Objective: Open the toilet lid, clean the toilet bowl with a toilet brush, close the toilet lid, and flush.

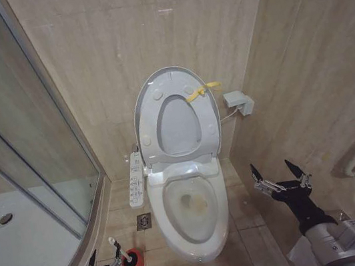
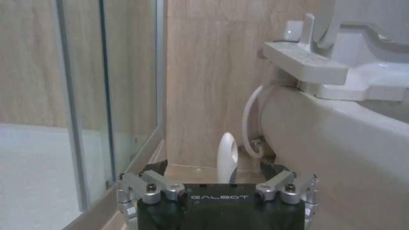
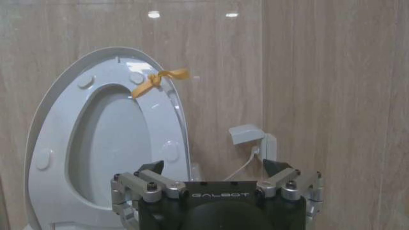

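Closest to the head camera was the right pincer, sitting low at the right side of the toilet with its two black fingers spread wide apart and nothing between them. Its own wrist view had the right pincer aimed at the back wall, with a small white box mounted on the tiles and a thin cable dropping from it. Over on the other side, the left pincer was down by the floor just beside the round red holder cup, fingers open too, and the toilet brush was standing in that cup with its thin white handle poking up between or right next to the fingers, hard to say which from the head view. In the left wrist view the white handle tip rose right in the middle between the open fingers, not clamped. The toilet lid was already up, leaning against the wall along with the ring-shaped seat, and the yellow ribbon tag hung off its upper right edge. The toilet bowl was open below with a yellowish-brown stain in the basin, and the white button panel stuck out on its left side. A glass shower door filled the left.
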You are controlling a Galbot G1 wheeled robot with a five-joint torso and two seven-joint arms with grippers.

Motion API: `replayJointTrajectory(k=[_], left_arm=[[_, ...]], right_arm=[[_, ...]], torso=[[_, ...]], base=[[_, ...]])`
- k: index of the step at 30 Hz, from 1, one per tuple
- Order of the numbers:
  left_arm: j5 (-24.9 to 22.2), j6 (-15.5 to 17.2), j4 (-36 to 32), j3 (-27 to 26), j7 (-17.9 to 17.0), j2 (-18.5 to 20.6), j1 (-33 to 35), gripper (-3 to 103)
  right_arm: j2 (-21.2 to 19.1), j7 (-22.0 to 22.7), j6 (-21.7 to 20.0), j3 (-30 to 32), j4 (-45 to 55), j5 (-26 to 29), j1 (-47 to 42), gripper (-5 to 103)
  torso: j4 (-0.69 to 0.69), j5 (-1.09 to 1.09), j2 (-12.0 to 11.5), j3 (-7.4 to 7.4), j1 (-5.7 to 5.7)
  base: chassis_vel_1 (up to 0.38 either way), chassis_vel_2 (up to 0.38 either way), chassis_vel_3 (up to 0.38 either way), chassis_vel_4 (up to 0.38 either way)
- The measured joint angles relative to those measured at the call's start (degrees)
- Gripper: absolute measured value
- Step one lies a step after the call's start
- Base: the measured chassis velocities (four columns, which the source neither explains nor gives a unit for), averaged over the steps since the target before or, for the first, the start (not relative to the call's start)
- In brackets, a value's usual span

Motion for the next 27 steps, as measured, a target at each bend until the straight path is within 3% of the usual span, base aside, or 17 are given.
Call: replayJointTrajectory(k=[11, 21, 22, 27], left_arm=[[-1.0, -0.6, 6.8, 2.3, 2.4, 1.5, -5.8, 94], [-0.7, -0.7, 7.4, 3.4, 3.6, 1.2, -7.7, 92], [-0.7, -0.7, 7.1, 3.4, 4.0, 1.1, -7.6, 74], [-0.8, -0.7, 6.2, 3.2, 4.5, 0.8, -6.6, 74]], right_arm=[[0.0, 0.0, 0.0, 0.0, 0.0, 0.0, 0.0, 100], [0.0, 0.0, 0.0, 0.0, 0.0, 0.0, 0.0, 100], [0.0, 0.0, 0.0, 0.0, 0.0, 0.0, 0.0, 100], [0.0, 0.0, 0.0, 0.0, 0.0, 0.0, 0.0, 100]], torso=[[0.00, 0.00, 0.0, 0.00, 0.00], [-0.01, 0.01, 0.0, 0.00, 0.00], [0.00, 0.01, 0.0, 0.00, 0.00], [0.00, 0.01, 0.0, 0.00, 0.00]], base=[[0.000, 0.000, 0.000, 0.000], [0.000, 0.000, 0.000, 0.000], [0.000, 0.000, 0.000, 0.000], [0.000, 0.000, 0.000, 0.000]])
